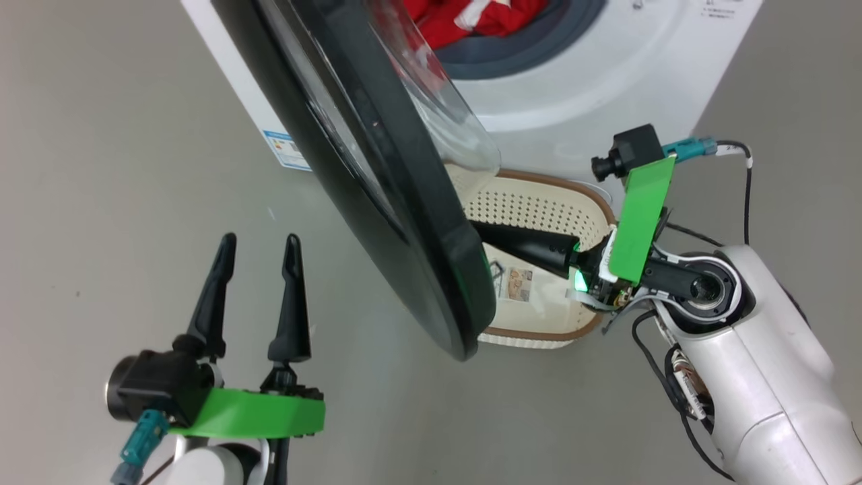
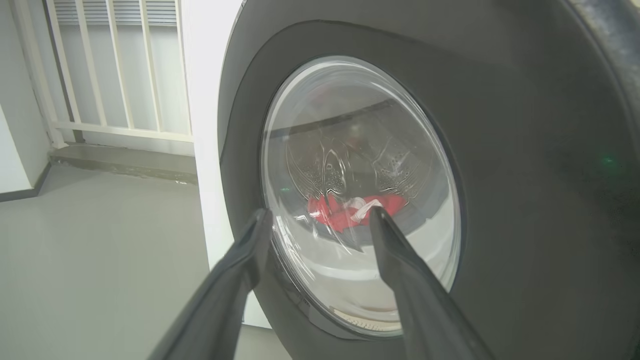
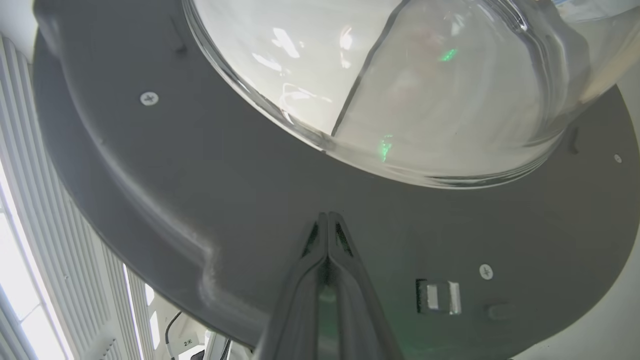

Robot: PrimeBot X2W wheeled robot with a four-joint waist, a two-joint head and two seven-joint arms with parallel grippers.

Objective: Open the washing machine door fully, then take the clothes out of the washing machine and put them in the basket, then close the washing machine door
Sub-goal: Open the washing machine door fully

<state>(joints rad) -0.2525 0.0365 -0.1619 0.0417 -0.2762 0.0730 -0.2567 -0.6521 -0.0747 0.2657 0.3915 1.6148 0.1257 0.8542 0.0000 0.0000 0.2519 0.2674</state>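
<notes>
1. Nearest to me, my left gripper [image 1: 260, 238] hangs with its fingers spread wide and nothing between them. It sits on the outer side of the washing machine door [image 1: 404, 222], near it but not touching, and has no part in this step.
2. The door stands swung out from the front, at an angle. I judge it partly open, not fully, so the first step is under way and unfinished.
3. My right gripper [image 3: 327, 216] is on the inner side of the door, fingers pressed together and holding nothing. Its tips point at the dark inner plate just below the glass bowl [image 3: 400, 75]. I cannot tell whether they touch it; it looks placed to push the door wider.
4. The basket [image 1: 539, 202] stands on the floor just in front of the washing machine [image 1: 572, 87], beneath my right gripper. I see only a sticker on its bottom, no clothes.
5. Farthest off, the red clothes [image 1: 471, 17] lie in the drum behind the grey gasket [image 1: 512, 57].
6. Left to do, as I judge it: finish opening, move the clothes to the basket, shut the door.
</notes>
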